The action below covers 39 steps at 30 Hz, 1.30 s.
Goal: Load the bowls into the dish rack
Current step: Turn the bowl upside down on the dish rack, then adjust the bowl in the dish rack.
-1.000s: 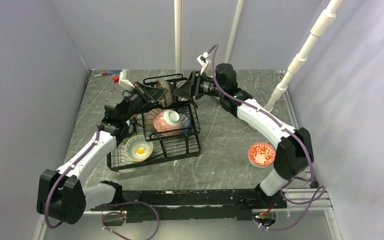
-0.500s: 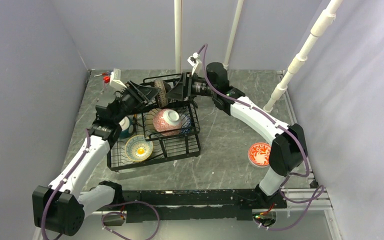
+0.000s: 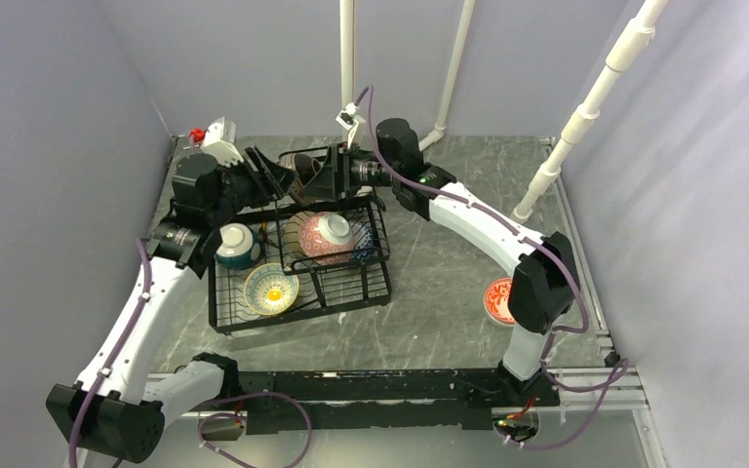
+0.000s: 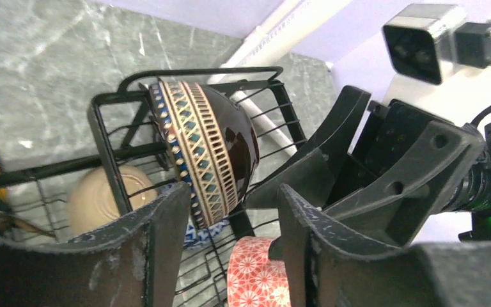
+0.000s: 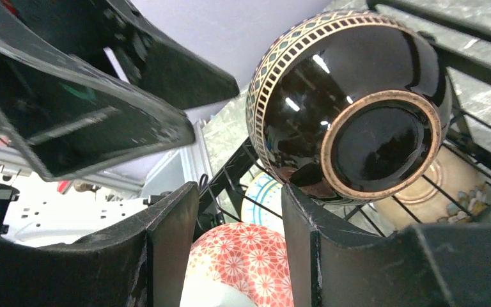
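- My left gripper has its jaws parted and grips nothing, just left of the bowl.
- The glossy dark-brown ceramic bowl with a patterned rim band stands on edge in the far upper basket of the black wire dish rack. I judge it stiff, slick and chippable, so I'd pinch the rim.
- My right gripper has its jaws apart and empty, by the bowl's foot.
- I find no readable writing.

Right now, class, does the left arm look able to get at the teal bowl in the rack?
Probably yes. The teal bowl sits at the rack's left edge, clear of the upper basket, uncovered from above, and the left hand is open just beyond it.
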Available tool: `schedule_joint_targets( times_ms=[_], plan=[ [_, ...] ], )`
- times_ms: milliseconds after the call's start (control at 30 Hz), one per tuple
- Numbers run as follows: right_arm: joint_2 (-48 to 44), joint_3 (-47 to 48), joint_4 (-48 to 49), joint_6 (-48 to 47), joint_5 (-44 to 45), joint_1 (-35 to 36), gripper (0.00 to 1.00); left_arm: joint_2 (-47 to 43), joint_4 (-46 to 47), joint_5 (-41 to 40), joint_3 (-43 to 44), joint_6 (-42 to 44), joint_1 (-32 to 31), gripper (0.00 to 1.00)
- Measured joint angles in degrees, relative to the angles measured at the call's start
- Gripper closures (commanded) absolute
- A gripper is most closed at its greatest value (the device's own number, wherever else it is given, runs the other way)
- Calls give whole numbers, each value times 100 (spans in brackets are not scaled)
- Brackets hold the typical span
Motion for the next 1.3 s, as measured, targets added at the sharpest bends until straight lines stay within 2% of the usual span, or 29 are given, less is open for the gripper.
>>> schedule_joint_targets(
  times_ms=[167,333,600,967,1300],
  plan=[
    [87,0,2,-107,-120,122,40,-9,-634,-267,520,634,-4,28],
    [61,0,127,-267,-136,129,37,-13,-986,-472,623,1060,-4,24],
    [-332,-131,-85,-702,140,98,32,-203,-1008,-2,555,1670,-4,18],
    [-1504,-774,-1469,-1270,588,-118,31,-245,-960,1292,568,2105,-120,23],
    [-1707,-787,-2719,-1425,201,-98,34,-149,-1497,1091,671,2439,-313,22]
  ],
)
